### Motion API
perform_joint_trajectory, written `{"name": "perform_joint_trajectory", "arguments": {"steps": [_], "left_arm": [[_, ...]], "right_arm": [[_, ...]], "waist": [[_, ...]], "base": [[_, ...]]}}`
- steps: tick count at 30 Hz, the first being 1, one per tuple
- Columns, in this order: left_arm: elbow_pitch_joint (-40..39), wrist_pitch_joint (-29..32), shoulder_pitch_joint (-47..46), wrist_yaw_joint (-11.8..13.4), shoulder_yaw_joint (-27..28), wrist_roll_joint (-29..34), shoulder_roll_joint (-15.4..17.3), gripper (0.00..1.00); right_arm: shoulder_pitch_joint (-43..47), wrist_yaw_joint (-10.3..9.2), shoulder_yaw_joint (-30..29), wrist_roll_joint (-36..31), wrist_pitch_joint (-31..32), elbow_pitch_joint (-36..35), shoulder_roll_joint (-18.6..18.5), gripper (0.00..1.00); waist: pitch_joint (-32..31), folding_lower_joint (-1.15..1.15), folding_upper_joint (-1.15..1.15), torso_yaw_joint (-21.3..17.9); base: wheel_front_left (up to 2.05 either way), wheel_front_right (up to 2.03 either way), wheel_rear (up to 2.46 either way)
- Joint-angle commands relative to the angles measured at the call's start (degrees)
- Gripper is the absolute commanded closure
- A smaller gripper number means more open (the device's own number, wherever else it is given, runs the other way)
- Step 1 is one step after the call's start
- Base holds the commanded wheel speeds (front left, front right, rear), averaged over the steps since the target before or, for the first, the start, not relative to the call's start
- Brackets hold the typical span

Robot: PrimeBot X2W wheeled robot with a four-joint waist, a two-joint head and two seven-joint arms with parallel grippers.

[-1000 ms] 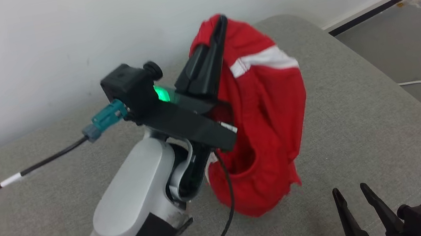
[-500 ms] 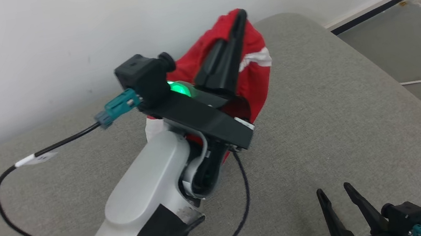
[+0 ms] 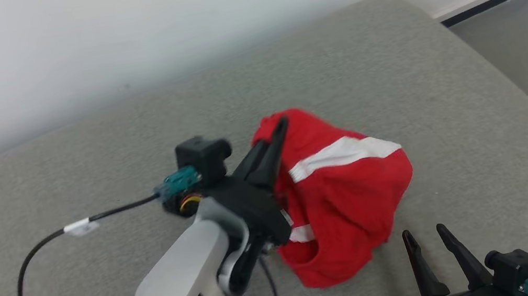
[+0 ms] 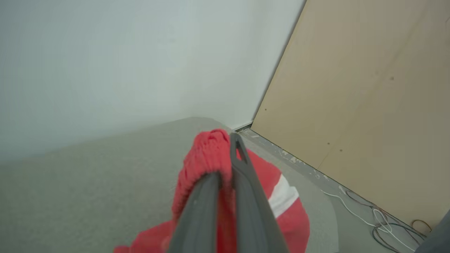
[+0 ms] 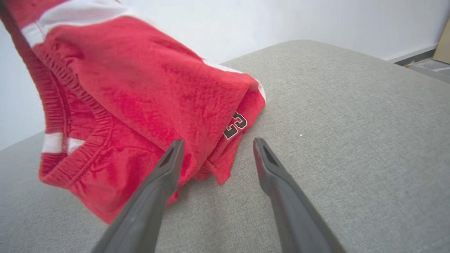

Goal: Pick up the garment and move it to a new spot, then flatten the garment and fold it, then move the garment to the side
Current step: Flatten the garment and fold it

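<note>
Pinching the garment [image 3: 350, 192] by one edge, the left end effector [image 3: 283, 124] holds it up (right end effector [image 3: 423, 232] spread nearby).

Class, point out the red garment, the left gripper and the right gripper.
red garment [image 3: 351, 197]: head view, middle of cloth
left gripper [image 3: 283, 123]: head view, closed fingertips
right gripper [image 3: 423, 232]: head view, between fingertips

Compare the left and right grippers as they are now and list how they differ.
The left gripper is shut, pinching a fold of the red garment; the right gripper stands open and holds nothing. The left gripper reaches out over the middle of the grey cushion; the right gripper sits near its front edge, beside the garment's lower part. Both have two long dark fingers pointing toward the wall.
</note>
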Motion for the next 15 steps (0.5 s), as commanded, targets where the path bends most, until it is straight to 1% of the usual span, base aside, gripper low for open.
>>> {"name": "perform_joint_trajectory", "arguments": {"steps": [1,5,9,12,15], "left_arm": [[0.66,-0.13,1.7,0.51,-0.01,0.29,0.91,1.0],[1.35,0.3,6.07,2.17,0.61,-1.02,4.02,1.0],[0.26,0.51,10.21,3.09,1.77,-3.2,6.1,1.0],[0.13,0.42,12.0,3.83,2.64,-3.9,7.18,1.0],[1.0,0.2,13.03,4.46,3.43,-4.13,7.62,1.0]], "right_arm": [[-0.1,-0.12,-0.05,-0.3,-0.02,-0.36,0.18,0.0],[0.52,-0.12,-0.23,-0.53,-0.02,-0.7,-0.31,0.0],[1.05,-0.12,-0.47,-0.57,-0.03,-0.92,-0.66,0.0],[1.02,-0.12,0.22,-0.72,0.0,-1.06,-0.53,0.0],[0.51,-0.12,0.92,-0.4,0.1,-1.02,-0.52,0.0]], "waist": [[1.43,0.0,-0.01,3.58],[1.25,0.0,-0.01,7.41],[0.79,0.0,-0.01,10.8],[0.52,0.0,-0.01,12.2],[0.4,0.0,-0.01,12.59]], "base": [[0.0,0.0,0.0],[0.0,0.0,0.0],[0.0,0.0,0.0],[0.0,0.0,0.0],[0.0,0.0,0.0]]}}
